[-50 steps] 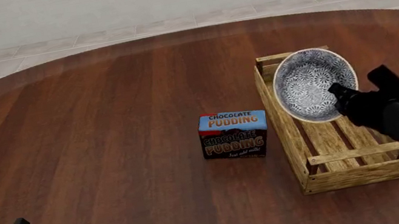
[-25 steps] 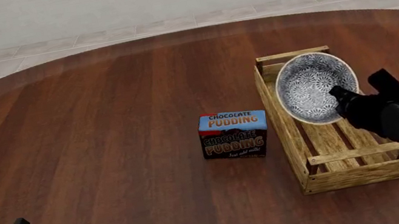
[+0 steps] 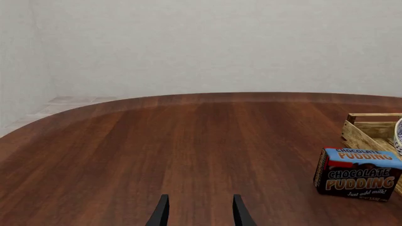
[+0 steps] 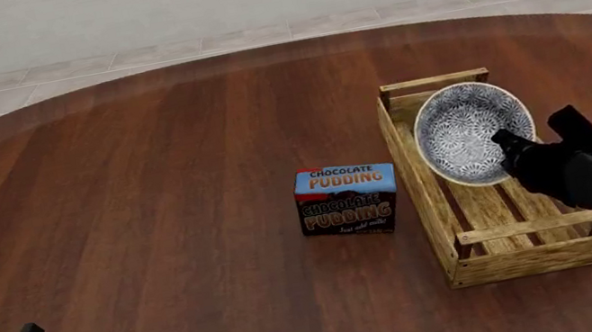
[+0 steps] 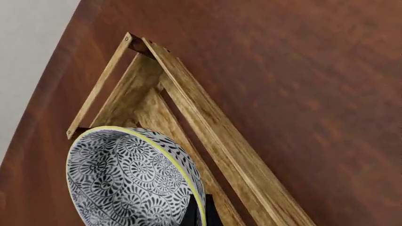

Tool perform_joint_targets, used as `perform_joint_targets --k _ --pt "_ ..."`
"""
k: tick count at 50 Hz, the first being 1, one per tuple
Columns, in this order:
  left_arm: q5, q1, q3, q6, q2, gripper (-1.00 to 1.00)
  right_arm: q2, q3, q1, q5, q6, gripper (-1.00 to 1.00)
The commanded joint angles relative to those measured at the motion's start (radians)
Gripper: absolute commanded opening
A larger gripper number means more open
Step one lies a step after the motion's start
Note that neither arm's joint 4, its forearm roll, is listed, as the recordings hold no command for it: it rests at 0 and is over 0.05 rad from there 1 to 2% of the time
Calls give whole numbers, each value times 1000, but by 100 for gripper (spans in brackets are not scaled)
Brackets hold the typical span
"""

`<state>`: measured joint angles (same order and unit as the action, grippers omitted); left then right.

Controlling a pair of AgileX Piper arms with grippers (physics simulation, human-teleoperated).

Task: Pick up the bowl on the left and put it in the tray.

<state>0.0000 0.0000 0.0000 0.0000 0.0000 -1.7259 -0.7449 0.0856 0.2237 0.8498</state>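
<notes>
Bowl (image 4: 469, 131): blue-grey floral pattern on white, pale rim, held tilted with its inside turned toward the camera. Right fingers (image 4: 509, 143) pinch its near rim; the right wrist view shows the rim (image 5: 199, 202) running between the two dark fingertips. Compared with a second ago, the bowl sits a little lower and further right over the tray, and its tilt looks slightly less steep; the right arm has shifted with it.

Tray (image 4: 453, 255): long slatted wooden crate, low sides, corner posts, lying lengthwise away from the camera on the right part of the bench. The bowl hangs over its far half, between the side rails; whether its underside touches the slats cannot be told. The near half of the tray holds nothing.

Pudding box (image 4: 348, 199): blue and dark, standing on the bench just left of the tray, apart from it, unchanged.

Left fingers (image 3: 198, 212): spread apart, holding nothing, low at the near left corner of the bench (image 4: 132, 204), unmoved since the earlier frames.
</notes>
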Motion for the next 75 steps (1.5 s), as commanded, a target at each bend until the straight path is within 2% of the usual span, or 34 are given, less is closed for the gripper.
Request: perform_joint_targets --k 1,28,36,38,39,41,42,43,44,52,55,56,69,75 --pt "0 0 0 0 0 100 -17 -9 -8 9 9 -100" --pt "0 0 0 0 0 100 -61 -9 0 34 15 -100" --pt "0 0 0 0 0 100 -68 2 -36 55 31 -100" --pt "0 0 0 0 0 100 -65 -8 -10 38 11 -100" --pt "0 0 0 0 0 100 -70 -2 -25 49 25 -100" --pt "0 0 0 0 0 100 -50 -11 -30 41 -2 -100" --pt "0 0 0 0 0 100 -47 -4 -50 52 9 -100" --pt "0 0 0 0 0 100 -32 15 -113 86 29 100" --pt "0 0 0 0 0 100 -43 1 -72 59 18 100" --pt "0 0 0 0 0 100 -48 4 -71 67 24 100" --pt "0 0 0 0 0 100 -47 -1 -60 59 10 100" --pt "0 0 0 0 0 100 -51 5 -72 68 21 100" --pt "0 0 0 0 0 100 -36 5 -61 59 4 100" --pt "0 0 0 0 0 100 47 59 -82 62 29 100"
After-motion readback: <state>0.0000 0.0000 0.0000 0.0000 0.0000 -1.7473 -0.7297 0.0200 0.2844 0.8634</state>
